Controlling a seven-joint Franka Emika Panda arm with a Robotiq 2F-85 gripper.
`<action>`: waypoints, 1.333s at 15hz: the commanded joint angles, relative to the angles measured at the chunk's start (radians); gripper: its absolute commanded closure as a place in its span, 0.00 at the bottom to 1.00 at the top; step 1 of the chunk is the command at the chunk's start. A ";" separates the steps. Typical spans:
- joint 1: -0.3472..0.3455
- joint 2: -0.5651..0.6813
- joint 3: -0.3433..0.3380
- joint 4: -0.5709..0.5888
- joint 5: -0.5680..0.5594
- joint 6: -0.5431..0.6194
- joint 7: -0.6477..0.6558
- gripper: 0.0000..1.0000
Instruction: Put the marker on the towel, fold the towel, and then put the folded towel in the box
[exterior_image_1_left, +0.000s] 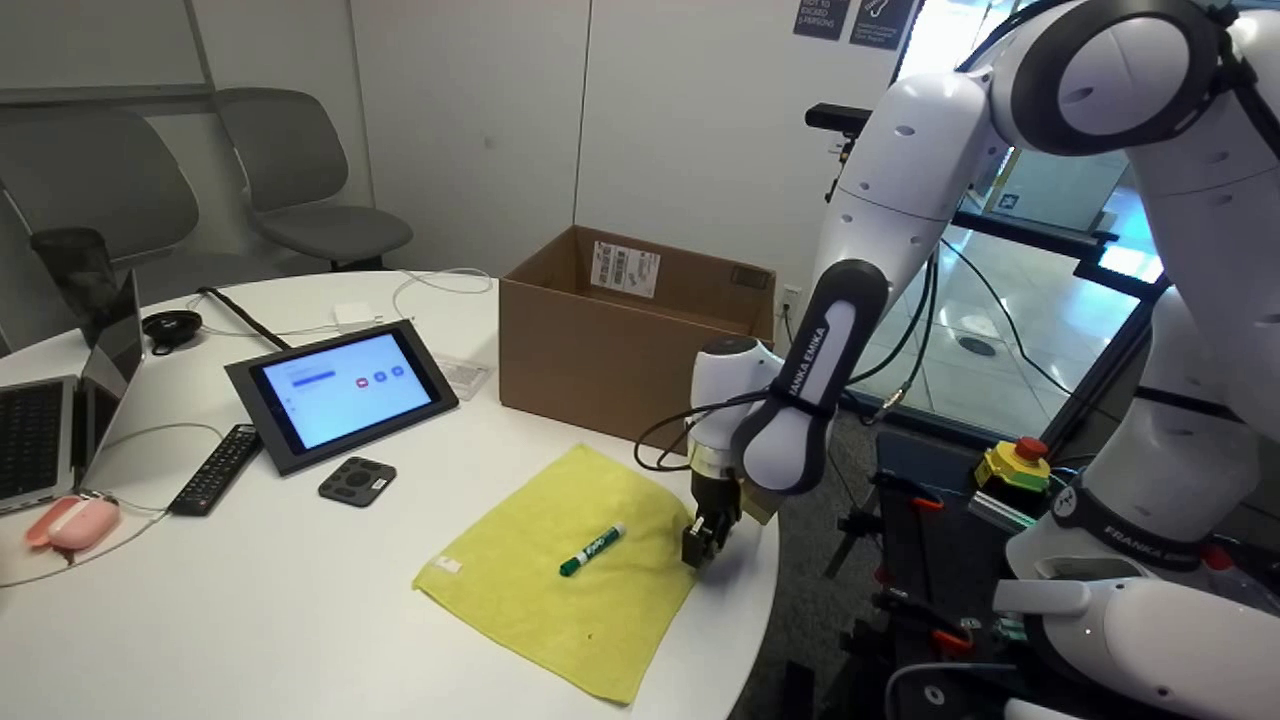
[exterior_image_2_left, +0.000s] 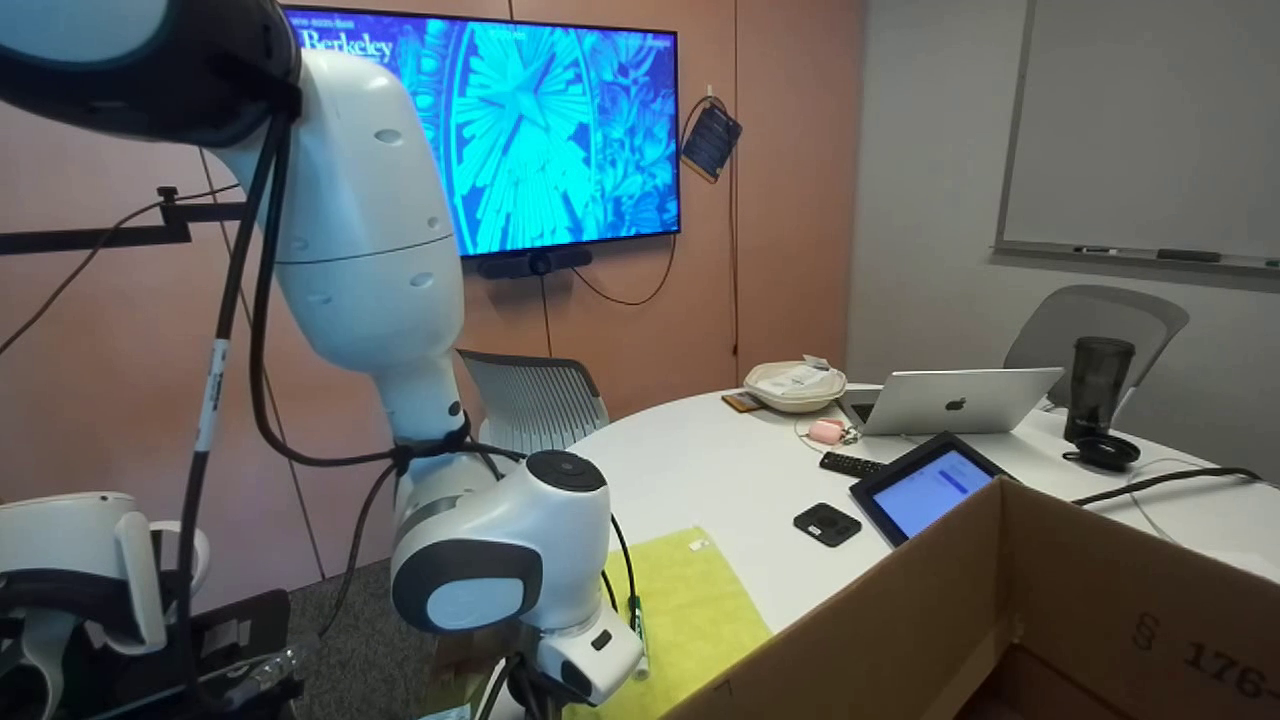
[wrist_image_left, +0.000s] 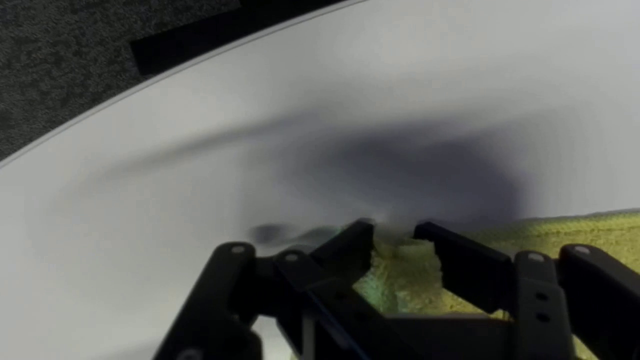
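A yellow towel (exterior_image_1_left: 500, 565) lies spread flat on the white round table near its edge. A green marker (exterior_image_1_left: 592, 550) lies on the towel; it also shows in an exterior view (exterior_image_2_left: 641, 640), partly behind the arm. A brown open cardboard box (exterior_image_1_left: 600, 350) stands on the table behind the towel and shows in an exterior view (exterior_image_2_left: 900, 610). My gripper (exterior_image_1_left: 697, 548) is low at the towel's edge nearest the robot. In the wrist view the fingers (wrist_image_left: 394, 235) are partly open, with a gap between the tips. Towel cloth (wrist_image_left: 412, 272) lies between them; firm contact cannot be seen.
A tablet on a stand (exterior_image_1_left: 350, 385), a small black device (exterior_image_1_left: 357, 482), a remote (exterior_image_1_left: 217, 470), a pink earbud case (exterior_image_1_left: 85, 523) and a laptop (exterior_image_1_left: 40, 435) stand on the table (exterior_image_1_left: 250, 620). The table's edge runs close beside the gripper.
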 joint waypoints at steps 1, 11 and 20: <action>-0.001 0.018 -0.002 0.023 0.009 0.013 -0.003 0.97; 0.027 -0.048 -0.072 0.025 -0.006 0.044 0.015 0.97; 0.126 -0.081 -0.139 0.191 -0.004 0.023 0.123 0.97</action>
